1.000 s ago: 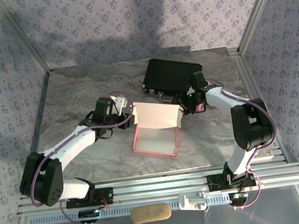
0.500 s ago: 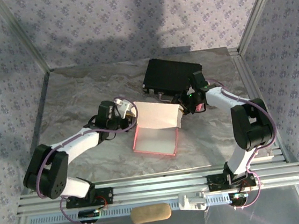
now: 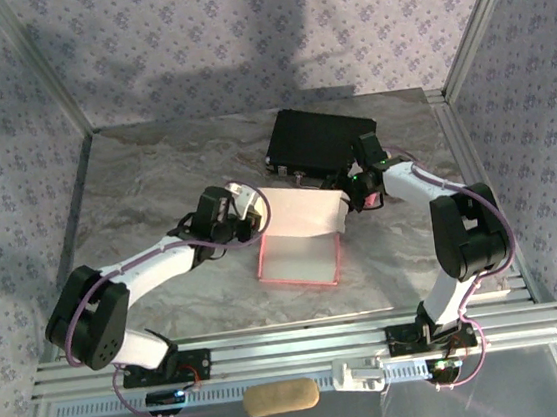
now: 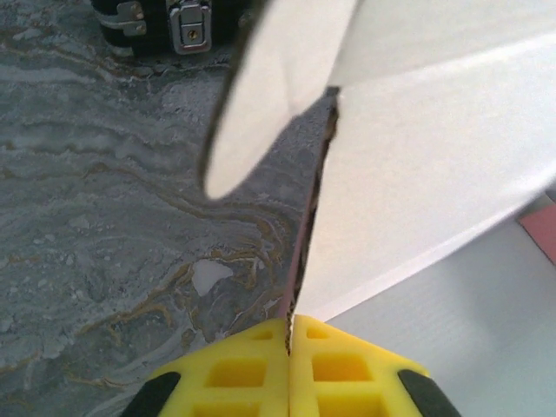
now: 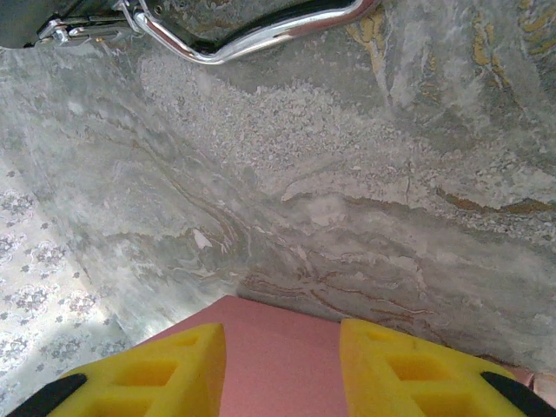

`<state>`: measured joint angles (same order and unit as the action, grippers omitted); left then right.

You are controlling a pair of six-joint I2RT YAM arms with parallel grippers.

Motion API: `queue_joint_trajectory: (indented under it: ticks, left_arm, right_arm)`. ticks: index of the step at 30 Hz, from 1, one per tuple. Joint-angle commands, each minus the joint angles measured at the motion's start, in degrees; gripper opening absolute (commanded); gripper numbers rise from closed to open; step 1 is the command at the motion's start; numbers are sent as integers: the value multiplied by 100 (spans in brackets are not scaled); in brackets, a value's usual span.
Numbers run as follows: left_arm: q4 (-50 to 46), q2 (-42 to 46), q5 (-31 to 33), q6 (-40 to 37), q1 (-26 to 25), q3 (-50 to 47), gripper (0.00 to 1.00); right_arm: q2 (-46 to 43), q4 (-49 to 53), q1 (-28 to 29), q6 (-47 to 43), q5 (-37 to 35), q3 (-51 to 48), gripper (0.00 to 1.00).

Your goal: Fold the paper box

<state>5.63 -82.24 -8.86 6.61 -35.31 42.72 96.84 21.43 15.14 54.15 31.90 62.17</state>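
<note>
1. Since a second ago the paper box (image 3: 300, 236) has slid a little to the right, and your left gripper (image 3: 257, 211) has travelled in from the left and clamped down on the box's left edge.
2. The box sits mid-table, just near of the black case (image 3: 319, 138). Its far panel stands up with the pale inside facing near, and its base panel lies flat on the table (image 3: 145, 183) with a pink rim showing.
3. In the left wrist view, the left gripper (image 4: 289, 326) has its yellow fingers (image 4: 234, 373) pressed together on the card's edge. A rounded side flap (image 4: 261, 95) hangs loose above them.
4. Your right gripper (image 3: 356, 196) is at the right end of the standing panel. In its own view the right gripper (image 5: 280, 334) has its fingers partly apart with pink card between them. You cannot tell whether they press on it.
5. The step in hand looks like raising the left wall and tucking its flap.
6. To do it well, hinge the pinched edge along its crease rather than dragging it, since the thin card will likely buckle or skate across the table.
7. Keep the right side steady as an anchor, and stay clear of the case's latch (image 4: 189, 19) and chrome handle (image 5: 261, 30).
</note>
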Motion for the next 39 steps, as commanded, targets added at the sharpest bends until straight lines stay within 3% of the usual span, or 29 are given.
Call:
queue_joint_trajectory:
  ticks: [1,3,5,9,17,23,30,39]
  left_arm:
    - [36,132,376,145,-72,37,3]
    - [-3,184,347,137,-88,30,9]
    - [-67,266,285,58,-73,43,32]
    - [-167,419,-62,-86,136,75,41]
    - [-138,137,-840,-279,322,349,42]
    - [-193,-39,-840,-296,296,569,41]
    - [-393,-257,-845,-328,273,751,27]
    - [-562,-315,-478,-292,64,812,18]
  right_arm:
    - [-196,103,35,-67,-44,29,40]
    - [-184,116,27,-79,-44,39,40]
    - [-168,174,9,-115,-44,75,40]
    - [-158,189,-13,-141,-28,110,40]
    - [-157,186,-11,-115,-9,137,40]
    - [-156,198,-18,-140,-13,155,40]
    - [-148,199,-14,-131,-4,172,40]
    - [-166,181,6,-92,-17,168,40]
